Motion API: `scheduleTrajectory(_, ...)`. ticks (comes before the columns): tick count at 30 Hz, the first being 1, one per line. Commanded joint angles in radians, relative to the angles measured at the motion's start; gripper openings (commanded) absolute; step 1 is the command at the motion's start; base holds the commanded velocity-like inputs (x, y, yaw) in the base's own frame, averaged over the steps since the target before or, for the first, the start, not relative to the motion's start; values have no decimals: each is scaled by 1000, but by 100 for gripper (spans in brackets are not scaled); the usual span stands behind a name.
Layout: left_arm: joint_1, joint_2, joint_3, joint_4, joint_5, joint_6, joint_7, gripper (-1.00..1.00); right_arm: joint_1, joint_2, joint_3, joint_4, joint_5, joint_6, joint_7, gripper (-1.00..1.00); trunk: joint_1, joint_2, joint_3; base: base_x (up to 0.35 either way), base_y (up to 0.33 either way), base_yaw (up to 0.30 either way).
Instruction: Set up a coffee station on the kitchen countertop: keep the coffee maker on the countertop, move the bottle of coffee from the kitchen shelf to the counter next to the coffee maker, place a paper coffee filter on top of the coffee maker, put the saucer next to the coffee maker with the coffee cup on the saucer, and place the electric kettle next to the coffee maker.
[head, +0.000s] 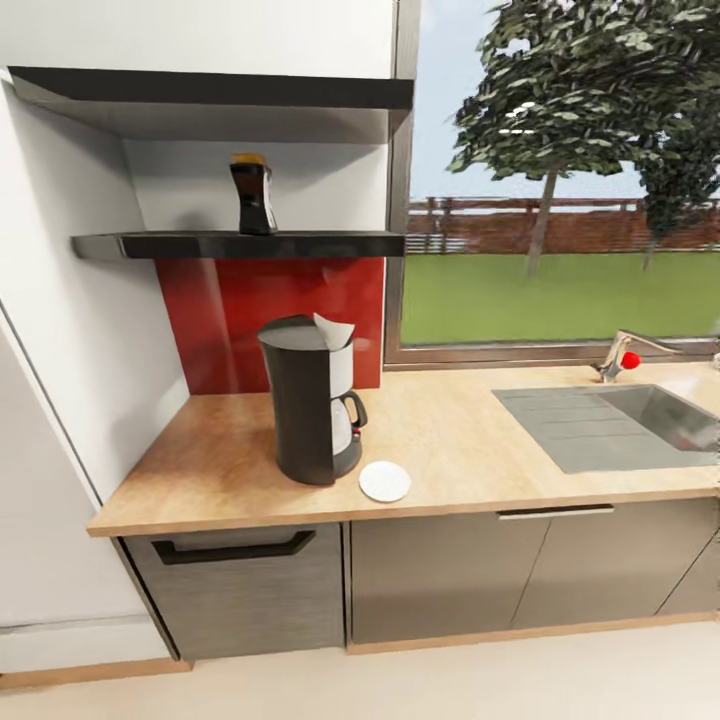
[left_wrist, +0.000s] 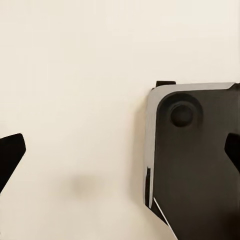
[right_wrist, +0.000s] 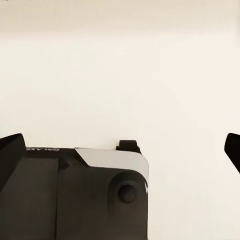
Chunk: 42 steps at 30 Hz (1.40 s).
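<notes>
A: Fingers (left_wrist: 10, 155) of left gripper (left_wrist: 120, 157) spread wide, matte black tips at frame edges, nothing between. Hanging over pale cream floor (left_wrist: 75, 75) and black-and-silver robot base (left_wrist: 200, 165).
B: Right gripper (right_wrist: 120, 152) same: fingers (right_wrist: 10, 155) apart, released, empty. Same glossy base corner below.
A: Task items, head view: coffee maker (head: 312, 400), tall dark grey, glass carafe, standing on kitchen countertop (head: 450, 440), beige wood-look. Paper coffee filter (head: 334, 331), thin white cone, sitting on top of it.
B: Saucer (head: 385, 481), flat round white, on counter just beside maker, near front edge.
A: Bottle of coffee (head: 252, 195), dark brown, waisted, orange lid, upright on kitchen shelf (head: 240, 245), thin dark board above red backsplash (head: 230, 310).
B: Surroundings: steel sink (head: 620, 425) and tap (head: 625, 355) well apart to the side, window (head: 565, 180) behind, grey cabinet fronts (head: 440, 575) below.
</notes>
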Motion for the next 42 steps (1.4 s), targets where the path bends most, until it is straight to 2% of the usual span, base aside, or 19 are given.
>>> scheduleTrajectory(1, 0, 0, -1, -2, 3, -1, 1, 100, -1, -1, 8, -4, -6, 7, -7, 100, 1, -2, -2, -6, 0, -93)
scheduleTrajectory(5, 0, 2, -2, -9, 3, -5, 0, 100, -1, -1, 8, -3, -6, 5, -8, 100, 1, -2, -1, -2, 0, -34)
scheduleTrajectory(6, 0, 6, -2, -76, 2, -70, 0, 100, -1, -4, 7, -2, -7, 4, -7, 100, 1, -2, -1, 0, 0, -2)
scheduleTrajectory(11, 0, 8, 0, -158, 3, -122, 1, 100, -1, -4, 8, 1, -4, 6, -10, 100, 1, -2, -1, 0, 0, 0)
scheduleTrajectory(16, 0, 5, 4, -254, 7, -288, 1, 100, 0, -5, 10, 41, -3, 4, -13, 100, 1, -2, -1, 0, 0, 0)
scheduleTrajectory(19, 0, 2, 24, -306, 41, -406, 1, 100, -1, -3, 12, 80, -3, 1, -13, 100, 1, -2, -1, 0, 0, 0)
scheduleTrajectory(20, -1, 2, 26, -319, 49, -426, 1, 100, 0, -3, 13, 86, -2, 1, -13, 100, 1, -2, -1, 0, 0, 0)
scheduleTrajectory(22, -1, 0, 34, -414, 101, -498, 1, 100, 0, -2, 14, 109, -2, -2, -14, 100, 1, -2, -1, 0, 0, 0)
scheduleTrajectory(23, -1, 0, 35, -438, 111, -506, 1, 100, 0, -2, 14, 113, -2, -3, -14, 100, 1, -2, -1, 0, 0, 0)
scheduleTrajectory(26, -2, 0, 35, -579, 165, -530, 0, 100, 0, -1, 14, 123, -5, -4, -14, 100, 1, -2, -1, 0, 0, 0)
scheduleTrajectory(28, -22, 0, 35, -655, 178, -535, 0, 100, 0, -1, 14, 125, -5, -4, -14, 100, 1, -2, -1, 0, 0, 0)
scheduleTrajectory(30, -52, 0, 35, -697, 183, -536, 0, 100, 0, -1, 14, 126, -6, -4, -14, 100, 1, -2, -1, 0, 0, 0)
scheduleTrajectory(33, -133, -2, 35, -760, 187, -536, 0, 100, 0, -1, 14, 126, -7, -8, -13, 100, 1, -2, -1, 0, 0, 0)
scheduleTrajectory(37, -206, -14, 33, -821, 188, -533, 0, 100, 0, 3, 14, 126, -9, -17, -11, 100, 1, -2, -1, 0, 0, 0)
scheduleTrajectory(42, -282, -53, 31, -946, 180, -530, -1, 100, 0, 7, 14, 126, -10, -53, -11, 100, 1, -2, -1, 0, 0, 0)
